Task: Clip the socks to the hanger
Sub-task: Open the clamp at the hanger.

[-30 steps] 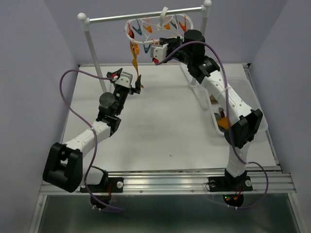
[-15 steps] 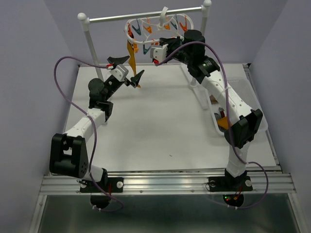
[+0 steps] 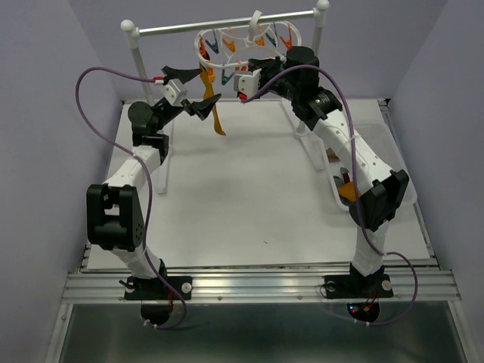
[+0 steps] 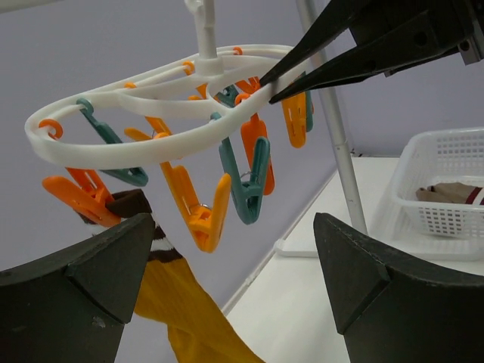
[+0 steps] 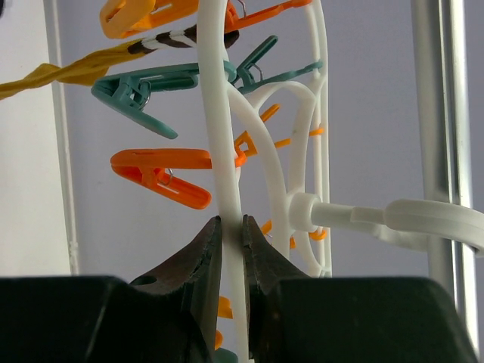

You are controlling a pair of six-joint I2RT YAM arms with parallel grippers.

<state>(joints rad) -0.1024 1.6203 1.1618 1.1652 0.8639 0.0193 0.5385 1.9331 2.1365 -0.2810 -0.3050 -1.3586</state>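
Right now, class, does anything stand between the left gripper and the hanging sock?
Nothing visible does. The open left gripper is right beside the sock, which hangs from an orange clip on the hanger.

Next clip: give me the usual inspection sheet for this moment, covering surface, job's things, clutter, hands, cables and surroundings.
Surface: white table top, with a small dark speck near the front.
Job's things: hanger hooked on the rail; one mustard sock hangs clipped at its left side; other socks lie in the basket.
Clutter: nothing seen.
Hands: left hand open beside the hanging sock, holding nothing; right hand shut on the hanger's ring.
Cables: a purple cable loops from each arm.
Surroundings: silver rail on white posts; lilac walls.
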